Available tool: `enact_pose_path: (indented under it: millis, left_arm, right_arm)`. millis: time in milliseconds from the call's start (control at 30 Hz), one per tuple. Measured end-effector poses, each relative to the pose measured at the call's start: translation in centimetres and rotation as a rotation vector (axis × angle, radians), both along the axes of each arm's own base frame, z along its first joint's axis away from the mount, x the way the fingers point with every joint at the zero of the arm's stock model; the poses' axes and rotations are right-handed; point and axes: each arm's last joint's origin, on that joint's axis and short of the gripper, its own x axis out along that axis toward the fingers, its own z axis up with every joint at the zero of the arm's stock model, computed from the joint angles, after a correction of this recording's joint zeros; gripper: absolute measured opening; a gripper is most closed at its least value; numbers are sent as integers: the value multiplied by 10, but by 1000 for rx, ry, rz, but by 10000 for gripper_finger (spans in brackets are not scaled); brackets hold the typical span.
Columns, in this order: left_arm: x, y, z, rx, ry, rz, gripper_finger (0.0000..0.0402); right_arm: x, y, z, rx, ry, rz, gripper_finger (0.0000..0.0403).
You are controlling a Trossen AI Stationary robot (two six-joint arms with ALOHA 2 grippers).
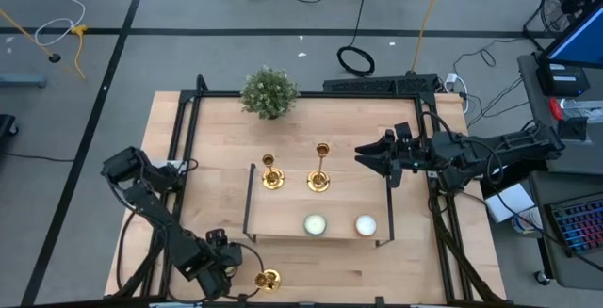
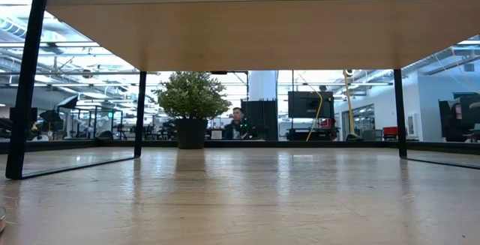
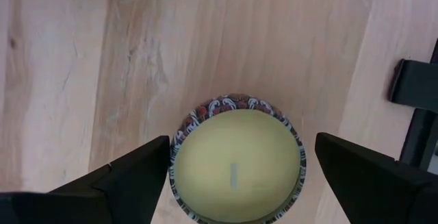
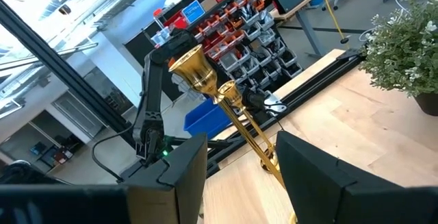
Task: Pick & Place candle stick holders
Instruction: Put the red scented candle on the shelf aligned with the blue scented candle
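Two slim shiny gold candlesticks with flared round bases (image 1: 320,171) (image 1: 271,174) stand upright on the raised light-wood shelf (image 1: 283,225). A third (image 1: 268,279) sits on the table in front of the shelf. The right gripper (image 1: 361,155) hovers beside the shelf with its fingers apart and empty. The left wrist view shows the left gripper (image 3: 241,140), spread wide, straddling a pale yellow candle in a patterned tin (image 3: 236,162).

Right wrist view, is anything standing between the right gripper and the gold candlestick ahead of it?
Nothing visible does. The right gripper faces the nearer shiny gold metal candlestick on the raised wooden shelf, only bare shelf between them; the second gold candlestick stands beyond it.
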Motion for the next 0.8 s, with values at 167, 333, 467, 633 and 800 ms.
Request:
enact_pose_path:
  millis: [167,333,467,633,800]
  left_arm:
    - [0,0,-1,5,-1,-13,367]
    - [1,-3,-10,6,40,-18,365]
    - [2,-5,-18,-2,67,-11,335]
    - [2,-6,-17,-2,60,2,295]
    - [0,-4,-13,-8,60,29,295]
  right_arm:
    - [0,0,0,0,0,-1,171]
    - [0,0,0,0,0,-1,171]
    - [0,0,0,1,0,-2,171]
    - [0,0,0,5,-1,-3,171]
    - [0,-1,0,5,-2,-25,171]
